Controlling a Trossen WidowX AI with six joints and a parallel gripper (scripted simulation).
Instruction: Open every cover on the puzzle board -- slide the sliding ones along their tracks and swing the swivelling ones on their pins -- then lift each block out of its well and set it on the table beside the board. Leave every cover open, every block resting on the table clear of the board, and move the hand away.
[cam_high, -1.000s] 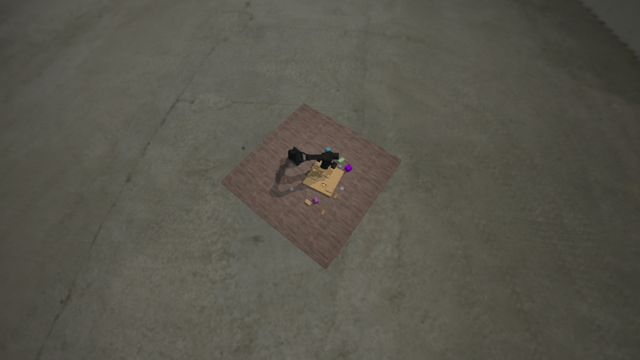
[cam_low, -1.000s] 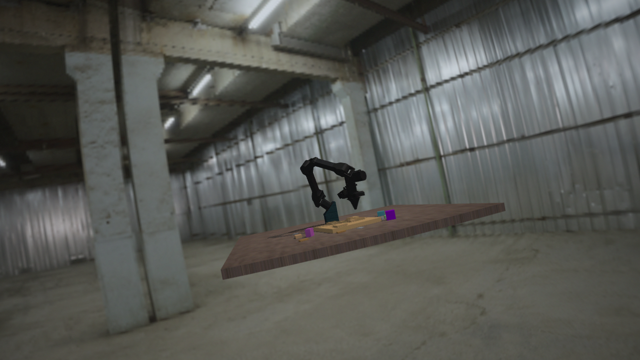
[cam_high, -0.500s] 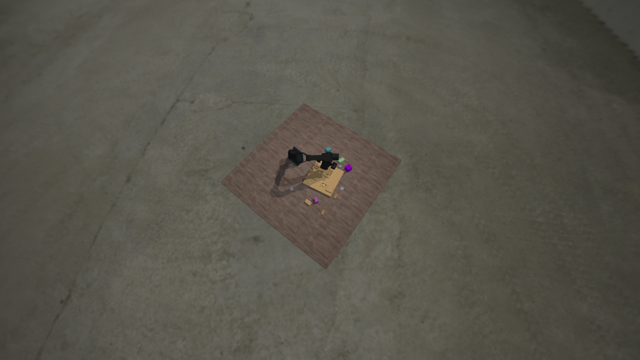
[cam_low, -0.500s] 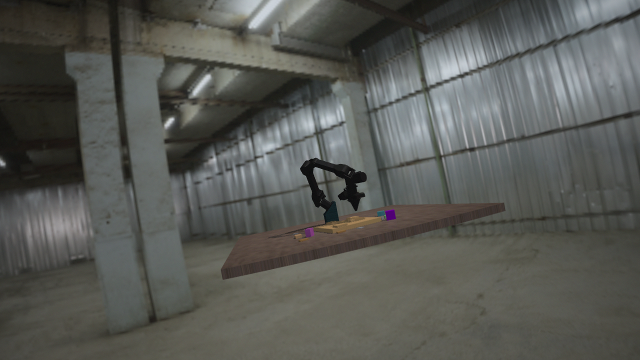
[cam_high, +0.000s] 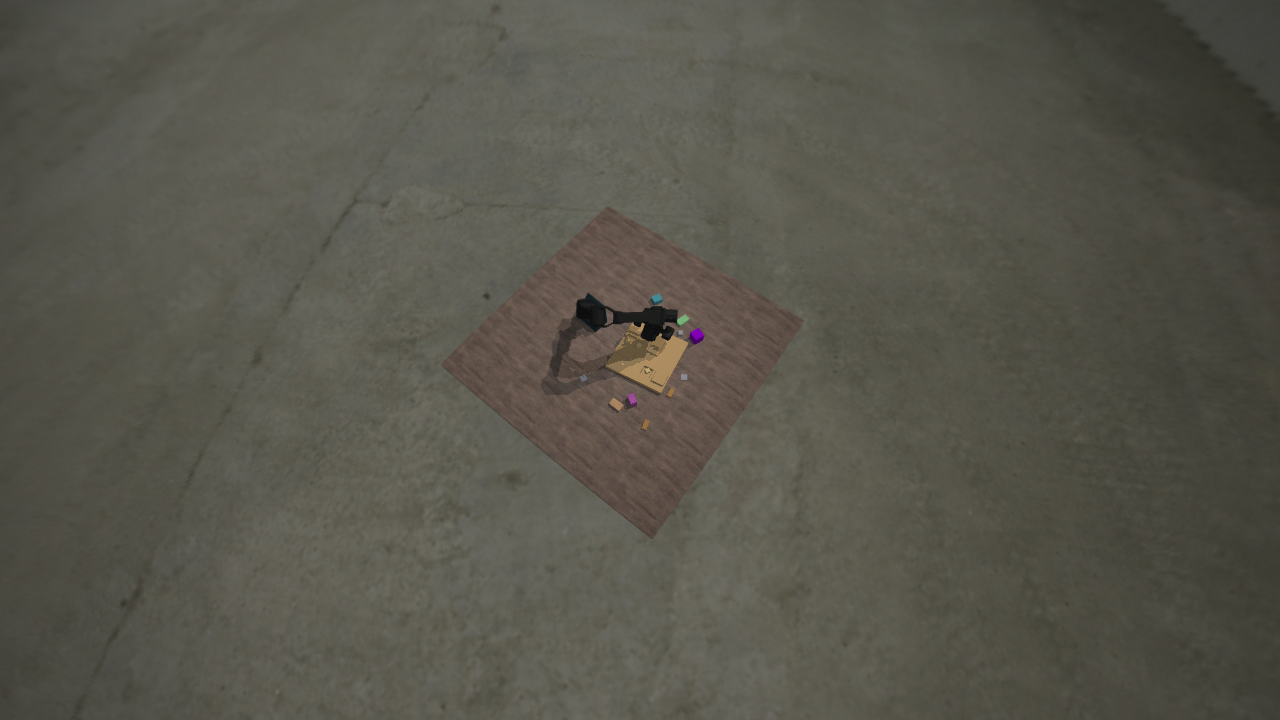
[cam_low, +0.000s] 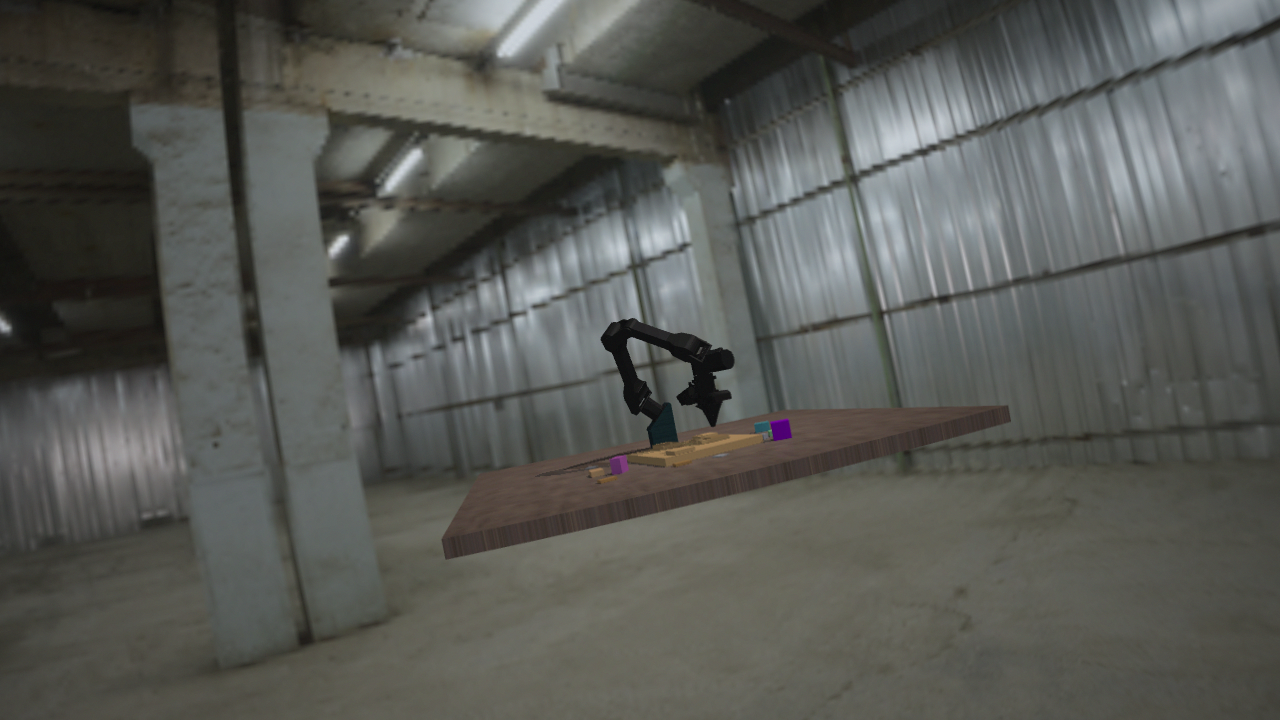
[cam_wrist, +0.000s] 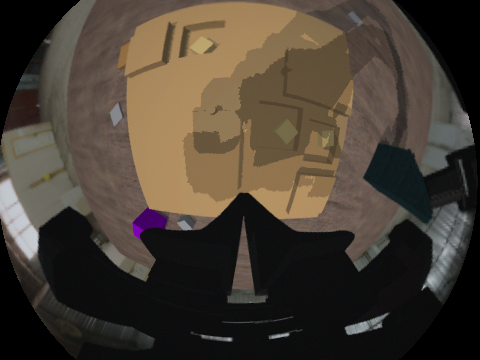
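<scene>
The tan puzzle board (cam_high: 670, 356) (cam_low: 741, 444) (cam_wrist: 162, 135) lies on the table. In the wrist view, a pale yellow block (cam_wrist: 202, 46) sits in an uncovered well at the top left. A second pale block (cam_wrist: 286, 131) and a third pale block (cam_wrist: 326, 138) sit in uncovered wells right of centre, in the arm's shadow. Raised tan covers lie beside wells, one cover (cam_wrist: 315, 75) at the upper right. A raised middle cover (cam_wrist: 216, 167) lies left of a dark edge; what is under it is hidden. My gripper (cam_low: 714, 423) (cam_wrist: 243, 197) is shut, empty, and above the board.
A purple cube (cam_high: 697, 335) (cam_low: 781, 429) (cam_wrist: 149, 223), a green block (cam_high: 682, 319) and a teal block (cam_high: 657, 299) lie beyond the board. A magenta block (cam_high: 631, 400) (cam_low: 618, 464) and small orange and grey pieces lie around it. My arm's base (cam_high: 589, 310) stands beside the board.
</scene>
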